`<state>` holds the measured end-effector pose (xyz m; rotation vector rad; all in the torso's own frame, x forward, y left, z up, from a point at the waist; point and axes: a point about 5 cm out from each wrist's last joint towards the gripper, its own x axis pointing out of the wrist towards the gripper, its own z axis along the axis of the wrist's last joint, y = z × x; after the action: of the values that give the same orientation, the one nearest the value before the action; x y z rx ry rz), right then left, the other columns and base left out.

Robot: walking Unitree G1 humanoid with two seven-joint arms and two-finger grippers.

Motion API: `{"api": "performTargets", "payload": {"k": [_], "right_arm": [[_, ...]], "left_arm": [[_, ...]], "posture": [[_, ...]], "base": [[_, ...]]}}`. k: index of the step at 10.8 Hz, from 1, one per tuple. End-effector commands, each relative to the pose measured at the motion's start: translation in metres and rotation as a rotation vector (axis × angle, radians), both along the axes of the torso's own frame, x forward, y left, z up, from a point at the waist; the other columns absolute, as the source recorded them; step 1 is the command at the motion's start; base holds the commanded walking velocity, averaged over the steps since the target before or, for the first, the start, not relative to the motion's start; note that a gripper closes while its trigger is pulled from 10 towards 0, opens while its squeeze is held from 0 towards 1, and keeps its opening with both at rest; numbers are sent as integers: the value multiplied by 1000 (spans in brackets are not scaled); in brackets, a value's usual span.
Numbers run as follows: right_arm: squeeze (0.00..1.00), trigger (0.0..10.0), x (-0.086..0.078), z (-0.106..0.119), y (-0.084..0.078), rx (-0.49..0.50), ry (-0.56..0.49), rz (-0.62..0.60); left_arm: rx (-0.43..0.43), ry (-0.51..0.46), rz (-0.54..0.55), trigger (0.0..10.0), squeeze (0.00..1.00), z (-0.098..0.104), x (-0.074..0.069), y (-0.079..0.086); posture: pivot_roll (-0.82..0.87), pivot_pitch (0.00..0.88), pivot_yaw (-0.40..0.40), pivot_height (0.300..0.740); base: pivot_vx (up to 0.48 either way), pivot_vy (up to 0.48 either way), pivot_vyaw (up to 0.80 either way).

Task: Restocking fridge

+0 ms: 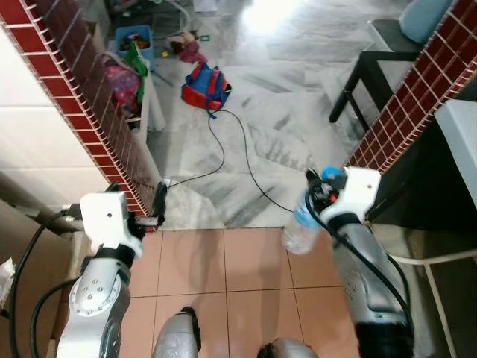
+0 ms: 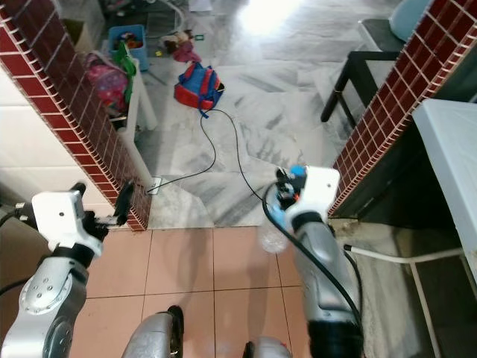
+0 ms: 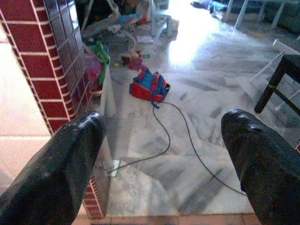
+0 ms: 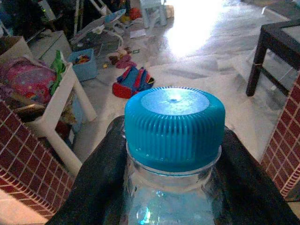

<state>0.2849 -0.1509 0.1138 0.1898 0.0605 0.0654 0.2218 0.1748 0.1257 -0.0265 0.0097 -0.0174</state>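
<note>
A clear plastic water bottle (image 1: 300, 224) with a blue cap (image 4: 174, 123) is held up in the air above the orange floor tiles. Two black fingers (image 4: 101, 178) press on its neck, one on each side. The cap is screwed on.

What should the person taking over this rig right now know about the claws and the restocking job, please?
Right claw: shut on the water bottle, gripping its neck just under the blue cap, held out in front at the edge of the tiled floor.
Left claw: open and holding nothing, raised beside the red-tiled wall end.
Ahead: a black cable runs across the marble floor, with a red and blue backpack beyond it.
Done: one bottle picked up.
Left: carry it to the fridge and place it; mind the cable if walking forward.
</note>
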Motion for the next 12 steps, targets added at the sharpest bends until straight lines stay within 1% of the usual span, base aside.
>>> {"api": "performTargets", "payload": {"k": [1, 2, 3, 4, 5, 7, 8, 9, 10, 12], "right_arm": [[0, 10000, 0, 3, 4, 15, 11, 22], [0, 10000, -1, 3, 4, 30, 18, 41], [0, 10000, -2, 8, -1, 35, -20, 40], [0, 10000, 2, 10, -8, 18, -22, 22], [0, 10000, 3, 11, -8, 8, -23, 16], [0, 10000, -2, 7, -10, -73, -43, -47], [0, 10000, -14, 4, -15, -157, -49, -52], [0, 10000, -18, 2, -20, -183, -49, -43], [0, 10000, -22, 1, -25, -198, -53, -38], [0, 10000, -25, -1, -28, -246, -62, -36]], "left_arm": [[23, 1, 8, 10000, 0, 2, -1, 1], [31, 2, 7, 10000, 0, 2, 0, 1], [32, 4, 3, 10000, 0, 1, 1, 0], [32, 9, -3, 10000, 0, 0, 2, -2], [33, 11, -5, 10000, 0, -1, 2, -2], [42, 44, -9, 10000, 0, -9, 2, -1], [48, 95, -13, 10000, 0, -23, -6, 1], [32, 122, 2, 10000, 0, -29, -11, 2], [27, 128, 12, 10000, 0, -31, -12, 2], [28, 114, 22, 10000, 0, -30, -9, 4]], "posture": [[123, 164, -20, 740], [119, 163, -23, 740], [116, 162, -23, 740], [110, 159, -22, 740], [109, 159, -19, 740], [106, 135, 1, 740], [94, 116, 11, 740], [85, 105, 7, 740], [81, 103, 1, 740], [77, 102, -3, 740]], "base": [[0, 0, 0], [0, 0, 0], [-274, 0, 0], [-270, 0, 0], [-270, 0, 0], [-276, 0, 0], [-277, 0, 0], [-300, 0, 0], [-311, 0, 0], [-311, 0, 0]]}}
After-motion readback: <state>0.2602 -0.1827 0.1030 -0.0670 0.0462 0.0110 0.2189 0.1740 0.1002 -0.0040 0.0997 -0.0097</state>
